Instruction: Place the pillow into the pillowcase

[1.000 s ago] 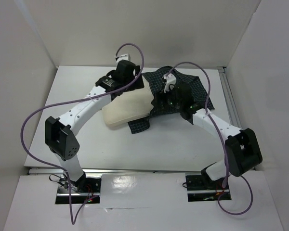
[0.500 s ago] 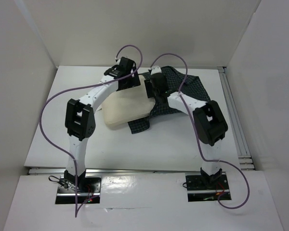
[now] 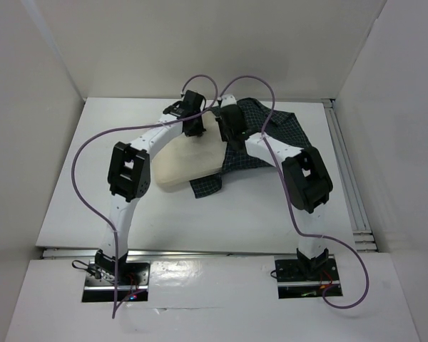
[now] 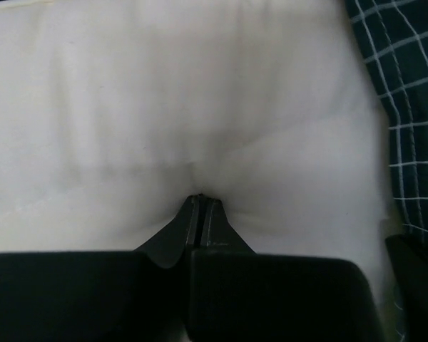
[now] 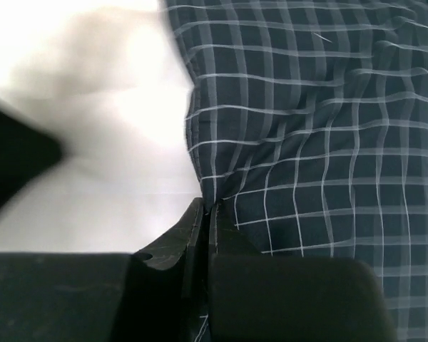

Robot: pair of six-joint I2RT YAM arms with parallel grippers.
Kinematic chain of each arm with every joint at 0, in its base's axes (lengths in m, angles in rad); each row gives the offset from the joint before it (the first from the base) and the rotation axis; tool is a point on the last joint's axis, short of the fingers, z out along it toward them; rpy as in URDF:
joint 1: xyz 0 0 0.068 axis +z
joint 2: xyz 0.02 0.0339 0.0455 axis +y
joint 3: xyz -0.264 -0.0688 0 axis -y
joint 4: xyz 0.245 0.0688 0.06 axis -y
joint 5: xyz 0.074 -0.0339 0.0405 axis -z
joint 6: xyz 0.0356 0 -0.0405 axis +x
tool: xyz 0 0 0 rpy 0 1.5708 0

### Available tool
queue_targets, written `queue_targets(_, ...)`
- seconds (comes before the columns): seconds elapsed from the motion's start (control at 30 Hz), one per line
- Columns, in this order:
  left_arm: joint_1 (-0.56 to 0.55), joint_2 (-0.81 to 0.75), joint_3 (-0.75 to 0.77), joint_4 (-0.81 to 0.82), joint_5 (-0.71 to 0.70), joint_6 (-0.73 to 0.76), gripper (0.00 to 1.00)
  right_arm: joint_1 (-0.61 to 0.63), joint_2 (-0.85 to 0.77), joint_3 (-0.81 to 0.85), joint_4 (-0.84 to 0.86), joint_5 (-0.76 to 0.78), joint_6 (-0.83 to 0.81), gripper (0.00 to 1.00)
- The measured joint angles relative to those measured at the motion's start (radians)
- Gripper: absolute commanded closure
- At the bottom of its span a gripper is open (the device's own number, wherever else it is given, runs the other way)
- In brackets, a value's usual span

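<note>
The cream pillow (image 3: 187, 160) lies mid-table, its right end tucked against the dark navy checked pillowcase (image 3: 279, 130). My left gripper (image 3: 197, 129) is at the pillow's far edge. In the left wrist view it (image 4: 202, 199) is shut, pinching a fold of the pillow (image 4: 200, 92), and creases run out from its tips. My right gripper (image 3: 226, 133) is right beside it at the pillowcase's left edge. In the right wrist view it (image 5: 209, 206) is shut on the edge of the pillowcase (image 5: 314, 121), with the pillow (image 5: 107, 92) to its left.
White walls (image 3: 43, 85) close in the table on the left, back and right. A metal rail (image 3: 342, 164) runs along the right edge. Purple cables (image 3: 82, 178) loop above both arms. A corner of the pillowcase (image 3: 205, 187) sticks out under the pillow's near side.
Both arms swung in toward the pillow's far end. Both grippers went from open to shut, the left on the pillow fabric and the right on the pillowcase edge.
</note>
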Motion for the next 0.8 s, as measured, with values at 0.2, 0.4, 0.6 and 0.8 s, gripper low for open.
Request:
queue_targets(0.2, -0.016, -0.055, -0.103, 0.128, 0.05, 0.049, 1.0, -0.002, -0.009, 0.0, 0.0, -0.253, -0.034, 1.0)
queue_targets(0.4, -0.039, -0.156, -0.125, 0.19, 0.126, 0.08, 1.0, -0.053, -0.017, 0.01, 0.019, -0.593, -0.014, 1.0)
queue_targets(0.6, -0.04, -0.23, -0.17, 0.216, 0.127, 0.078, 1.0, -0.116, -0.013, 0.016, 0.043, -0.712, 0.04, 0.91)
queue_targets(0.8, 0.044, -0.348, -0.375, 0.177, 0.095, 0.056, 1.0, -0.101, -0.017, -0.001, 0.019, -0.577, 0.013, 0.0)
